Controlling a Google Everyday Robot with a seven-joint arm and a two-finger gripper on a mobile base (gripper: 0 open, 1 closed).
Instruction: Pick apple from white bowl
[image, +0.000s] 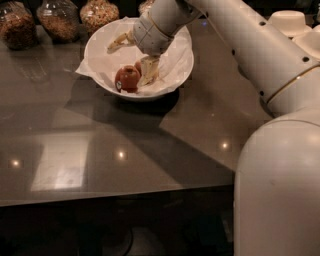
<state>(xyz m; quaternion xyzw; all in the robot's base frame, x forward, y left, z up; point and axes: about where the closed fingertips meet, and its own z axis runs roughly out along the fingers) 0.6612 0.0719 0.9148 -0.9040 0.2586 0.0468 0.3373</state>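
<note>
- Apple (127, 79): lies in the near part of the white bowl (146, 93). It is round with no evident long axis, and I cannot tell which way the stem points.
- My gripper (128, 65): inside the bowl with jaws spread and grasping nothing; one finger (149, 71) is just right of the apple.
- Behind the apple: a red shape, partly hidden.

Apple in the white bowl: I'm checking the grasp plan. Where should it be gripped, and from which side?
Probably grip the apple across its round middle, from above: the white bowl walls block its sides. The gripper hangs open over it.
</note>
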